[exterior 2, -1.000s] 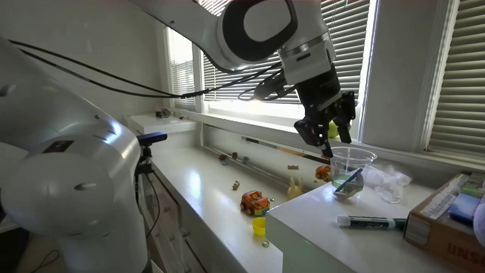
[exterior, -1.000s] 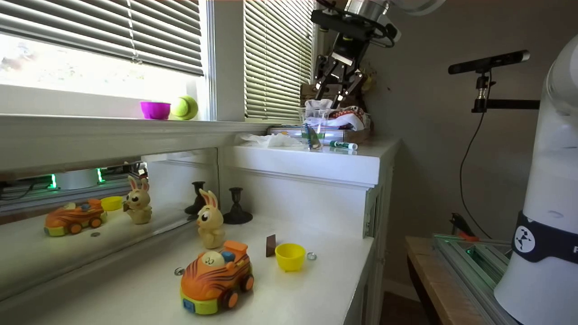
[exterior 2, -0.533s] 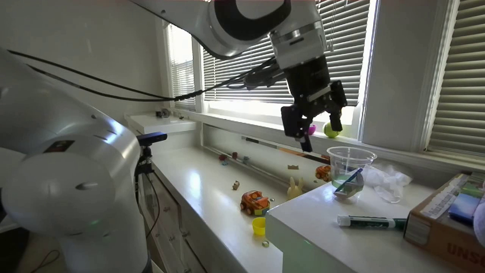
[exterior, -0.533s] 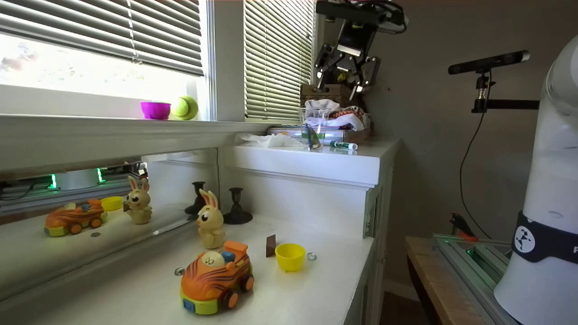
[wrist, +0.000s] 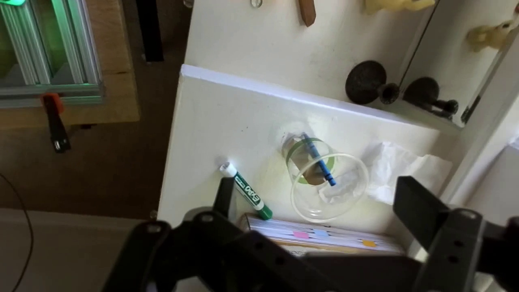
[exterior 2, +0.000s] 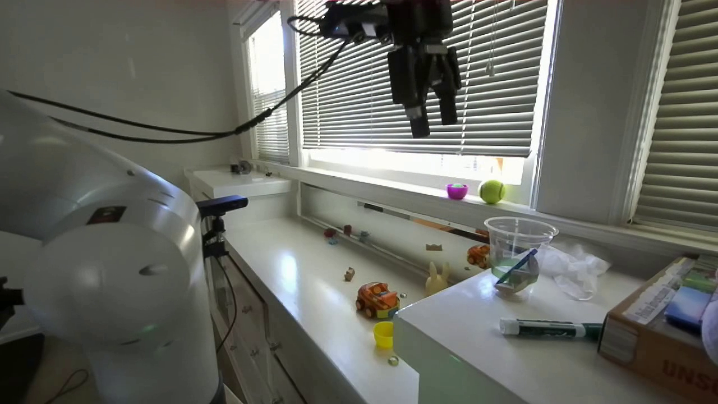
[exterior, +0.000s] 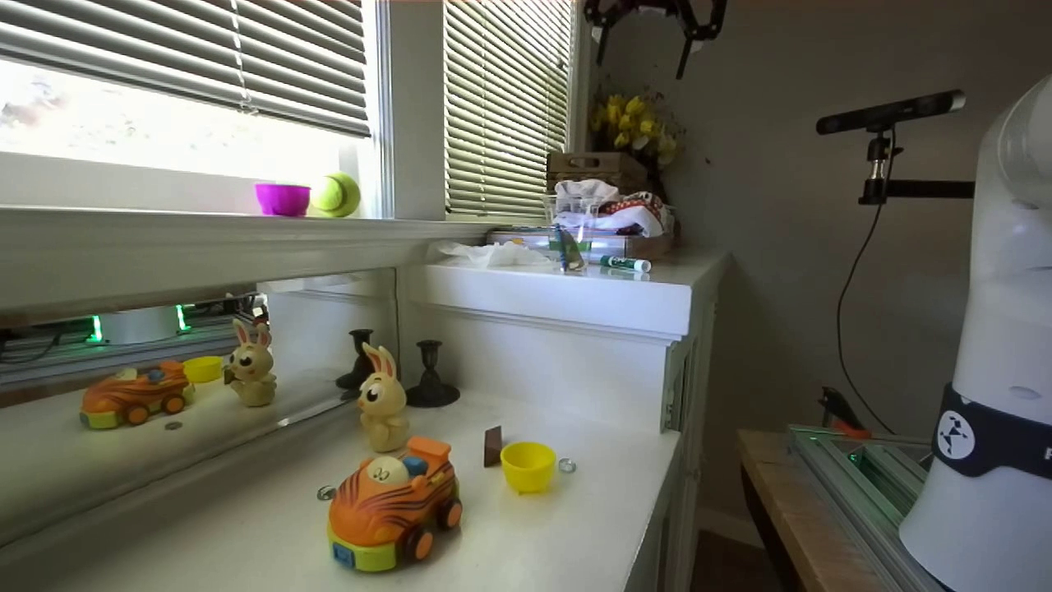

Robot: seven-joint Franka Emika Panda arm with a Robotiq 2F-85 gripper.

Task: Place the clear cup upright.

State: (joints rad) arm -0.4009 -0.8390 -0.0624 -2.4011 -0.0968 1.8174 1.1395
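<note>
The clear cup (exterior 2: 513, 238) stands upright on the raised white ledge (exterior 2: 465, 331), with its rim up. It also shows in an exterior view (exterior: 573, 215) and in the wrist view (wrist: 324, 198). A blue crayon (wrist: 318, 158) and a brownish piece (wrist: 314, 175) lie inside it, near the bottom. My gripper (exterior 2: 435, 128) is open and empty, high above the cup and apart from it. In an exterior view only the fingers of the gripper (exterior: 641, 67) show at the top edge. In the wrist view the cup lies between and beyond the open fingers (wrist: 318, 194).
A green marker (exterior 2: 549, 328), a crumpled tissue (exterior 2: 575, 272) and a box (exterior 2: 634, 320) surround the cup. The lower counter holds an orange toy car (exterior: 394, 510), a rabbit (exterior: 384, 411), a yellow cup (exterior: 528, 467) and a candlestick (exterior: 430, 382). A purple cup (exterior: 283, 200) and ball (exterior: 337, 196) stand on the sill.
My gripper has risen from close above the cup's rim to high above it, moving left in one exterior view. It has opened wider. The cup has not moved.
</note>
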